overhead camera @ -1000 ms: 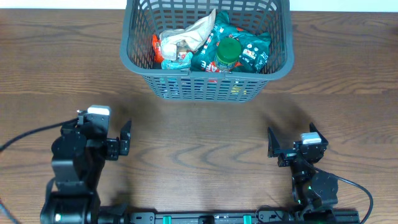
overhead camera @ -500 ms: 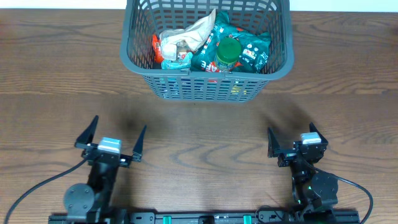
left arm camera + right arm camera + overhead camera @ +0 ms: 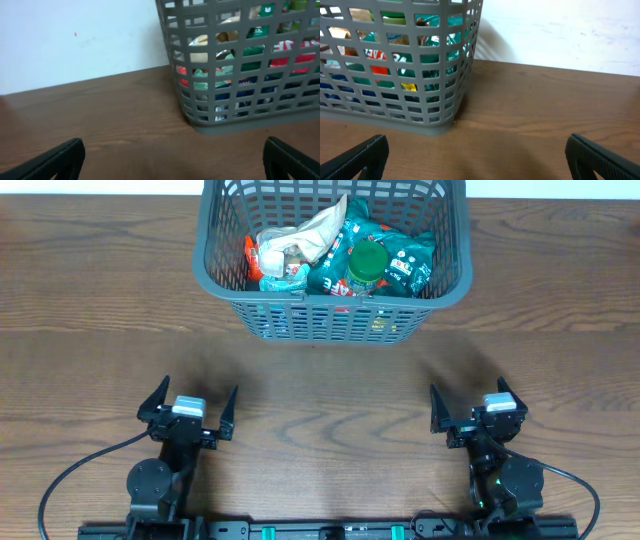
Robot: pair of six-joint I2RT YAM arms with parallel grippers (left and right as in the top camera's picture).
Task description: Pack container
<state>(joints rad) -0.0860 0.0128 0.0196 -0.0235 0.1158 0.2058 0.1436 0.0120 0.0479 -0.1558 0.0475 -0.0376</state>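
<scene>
Large dark grey slotted plastic basket (image 3: 330, 320) sits far-centre on the brown wooden table (image 3: 320, 380), loaded with packets and a green-lidded jar (image 3: 368, 262). Judged stiff, weighty when full; take it by the rim. My left gripper (image 3: 195, 395) and right gripper (image 3: 470, 395) both stand fingers wide apart, empty, well short of it. Left has swung square since a second ago; right unmoved.

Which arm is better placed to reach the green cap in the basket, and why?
Right, probably. The green cap sits in the right half of the container, nearer the right fingers than the left fingers. Both pairs are open and empty.
</scene>
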